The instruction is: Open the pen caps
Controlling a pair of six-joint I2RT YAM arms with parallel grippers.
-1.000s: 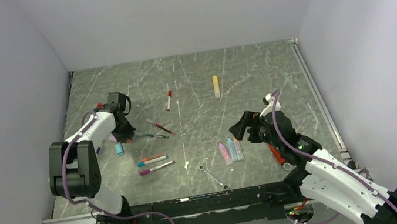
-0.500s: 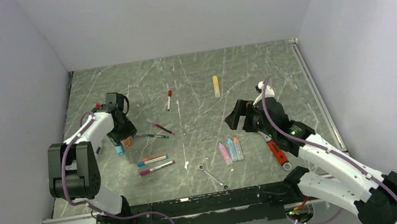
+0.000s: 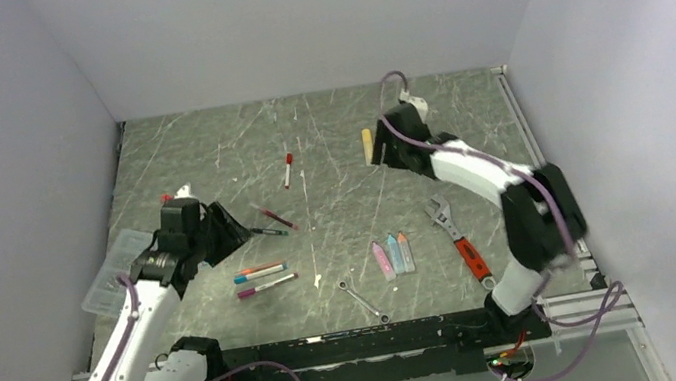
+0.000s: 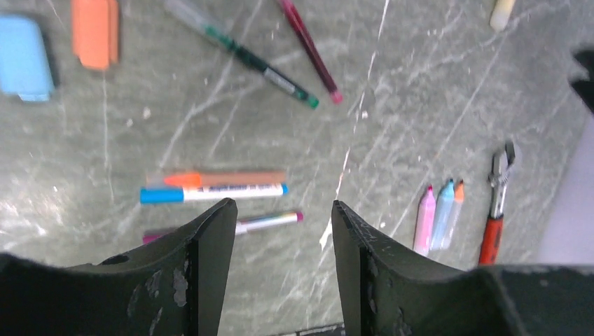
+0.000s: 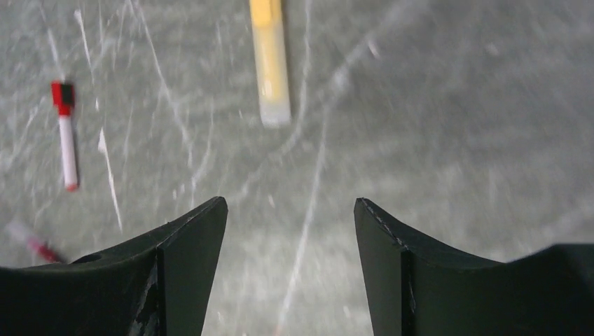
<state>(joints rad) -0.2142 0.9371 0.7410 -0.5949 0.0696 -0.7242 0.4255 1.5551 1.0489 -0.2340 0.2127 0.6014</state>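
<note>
Now the right end effector (image 5: 291,204), wide and empty, had swung over to the capped yellow highlighter (image 5: 270,63) at its 12 o'clock, probably the next cap, while the left end effector (image 4: 284,206), partly open and empty, had backed off.

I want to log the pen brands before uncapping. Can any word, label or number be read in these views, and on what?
No text is legible in any view.
White marker with the blue cap: dark print along the barrel, too blurred to read.
Green pen: pale label patch, too blurred to read.

no readable text, no labels, no numbers
</note>
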